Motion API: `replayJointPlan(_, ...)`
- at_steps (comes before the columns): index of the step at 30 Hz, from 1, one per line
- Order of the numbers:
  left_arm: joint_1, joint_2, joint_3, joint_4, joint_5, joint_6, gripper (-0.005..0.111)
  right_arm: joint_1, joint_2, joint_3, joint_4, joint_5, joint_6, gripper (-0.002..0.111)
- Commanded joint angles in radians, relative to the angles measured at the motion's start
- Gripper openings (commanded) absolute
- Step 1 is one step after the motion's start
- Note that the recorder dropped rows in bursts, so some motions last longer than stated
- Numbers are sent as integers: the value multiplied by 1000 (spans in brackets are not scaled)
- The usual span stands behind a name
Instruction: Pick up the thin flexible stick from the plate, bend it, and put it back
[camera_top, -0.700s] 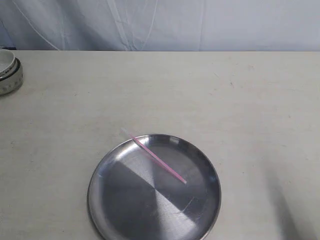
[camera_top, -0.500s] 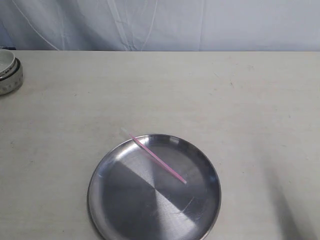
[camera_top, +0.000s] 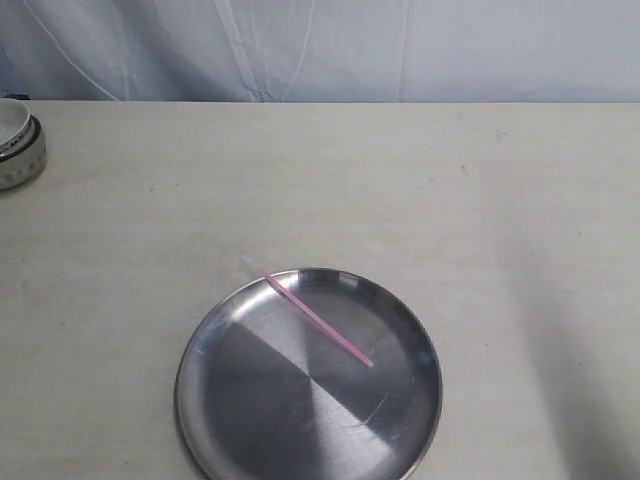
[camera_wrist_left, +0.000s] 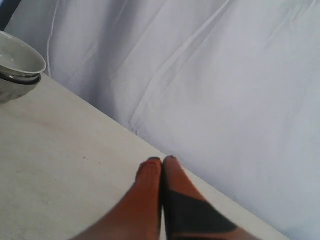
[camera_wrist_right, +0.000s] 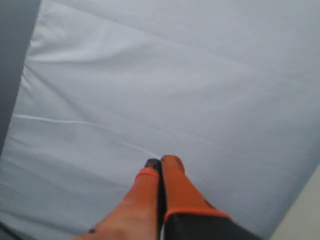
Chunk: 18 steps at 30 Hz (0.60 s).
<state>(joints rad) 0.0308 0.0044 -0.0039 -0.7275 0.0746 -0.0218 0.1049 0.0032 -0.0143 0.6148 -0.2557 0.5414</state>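
The thin flexible stick (camera_top: 312, 317), pink with a pale end, lies straight across the steel plate (camera_top: 230, 400) near the table's front; its pale end pokes over the plate's far left rim. Neither gripper appears in the exterior view. In the left wrist view my left gripper (camera_wrist_left: 162, 161) is shut and empty, orange fingers pressed together above bare tabletop near the back edge. In the right wrist view my right gripper (camera_wrist_right: 161, 161) is also shut and empty, pointing at the white backdrop cloth.
A small white bowl (camera_top: 18, 143) with a dark rim band sits at the table's far left edge, also seen as the bowl (camera_wrist_left: 19, 65) in the left wrist view. A white cloth (camera_top: 330, 50) hangs behind the table.
The faint shadow at the table's right front has shifted slightly; the stick and plate have not moved.
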Motion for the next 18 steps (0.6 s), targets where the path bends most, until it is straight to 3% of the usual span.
replayJointPlan(1, -5, -4, 4, 7, 10, 3, 0, -5, 62, -138, -189, 246, 8, -1)
replayJointPlan(5, -5, -4, 4, 7, 19, 3, 0, -5, 255, -358, -405, 506, -34, -1)
replayJointPlan(8, -5, -4, 4, 7, 36, 3, 0, -5, 473, -575, -421, 764, -294, -1)
replayJointPlan(15, -5, -4, 4, 7, 58, 1, 0, -5, 1002, -950, -77, 1136, -977, 0)
replayJointPlan(18, -5, -4, 4, 7, 69, 1, 0, 16, 1201, -1039, 60, 1212, -1138, 14)
